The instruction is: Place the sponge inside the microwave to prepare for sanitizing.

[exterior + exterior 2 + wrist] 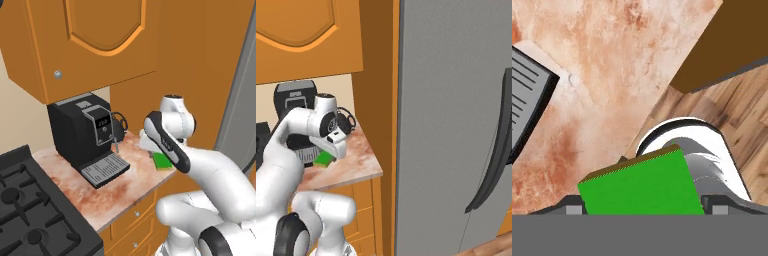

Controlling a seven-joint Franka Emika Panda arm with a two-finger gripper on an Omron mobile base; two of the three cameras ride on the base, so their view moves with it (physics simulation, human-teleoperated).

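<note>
The small bright green rectangular sponge [162, 161] is held in the gripper above the mottled reddish stone counter [125, 187] near its front right edge, right of the black boxy coffee machine [87, 135]. A black gas stove [30, 210] adjoins the counter's left end, a wooden wall cabinet [90, 40] hangs above, and a tall grey refrigerator [451, 125] stands to the right

You see a black coffee machine [87, 137] standing on the marbled surface [125, 187] left of the end effector [159, 152], orange cabinets [95, 40] above it, a stove [30, 210] farther left.

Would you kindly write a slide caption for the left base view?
White arm bends over the green sponge near the marbled counter's front edge, beside a black coffee machine under orange cabinets.
</note>
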